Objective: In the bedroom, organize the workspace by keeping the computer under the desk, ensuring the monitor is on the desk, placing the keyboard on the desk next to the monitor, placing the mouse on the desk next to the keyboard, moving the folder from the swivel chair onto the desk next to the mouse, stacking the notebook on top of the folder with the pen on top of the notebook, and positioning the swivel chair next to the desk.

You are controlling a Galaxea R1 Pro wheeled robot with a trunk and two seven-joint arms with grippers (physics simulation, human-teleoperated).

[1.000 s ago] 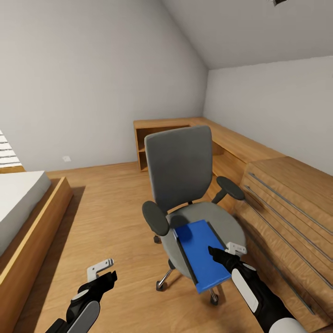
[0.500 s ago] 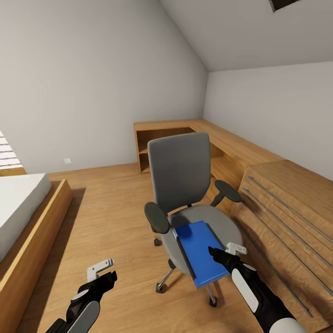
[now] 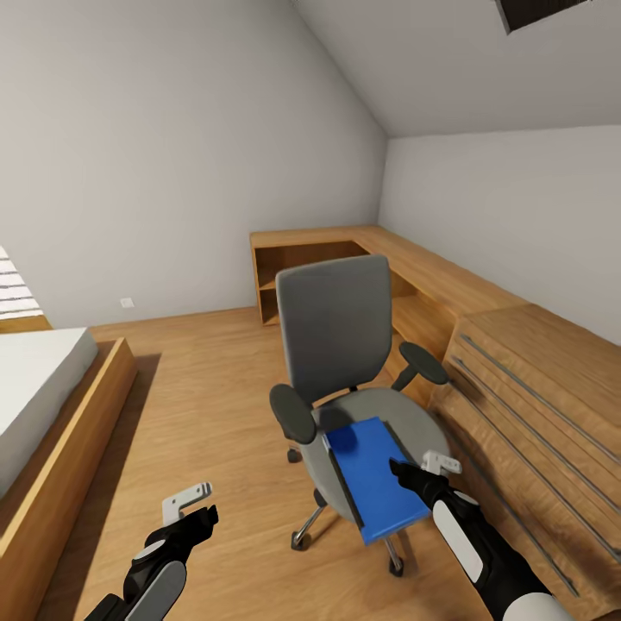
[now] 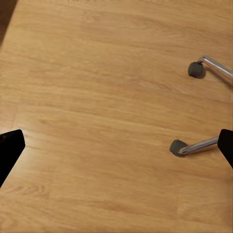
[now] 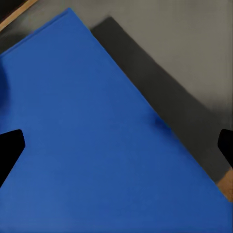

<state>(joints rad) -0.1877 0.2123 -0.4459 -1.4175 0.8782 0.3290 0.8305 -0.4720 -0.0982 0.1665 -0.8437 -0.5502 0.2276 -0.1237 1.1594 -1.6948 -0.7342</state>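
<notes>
The grey swivel chair point(image 3: 336, 323) stands in the middle of the room, its back toward the far wall. On its seat lies the blue folder point(image 3: 375, 479), its near end jutting past the seat's front edge. My right gripper point(image 3: 417, 467) hovers open just above the folder's right side. In the right wrist view the folder point(image 5: 97, 145) spreads below the open right gripper point(image 5: 116, 145), with grey seat beside it. My left gripper point(image 3: 200, 511) hangs open over bare floor left of the chair. In the left wrist view the open left gripper point(image 4: 116, 145) looks down on the floor and two chair castors point(image 4: 177, 147).
A bed point(image 3: 34, 388) in a wooden frame lies at the left. Low light-wood cabinets with drawers point(image 3: 535, 397) run along the right wall to an open shelf unit point(image 3: 302, 259) in the far corner. Wooden floor point(image 3: 198, 388) opens between bed and chair.
The whole head view has shifted a little: the chair sits slightly lower and smaller, and more ceiling shows. Both grippers and the folder hold their places.
</notes>
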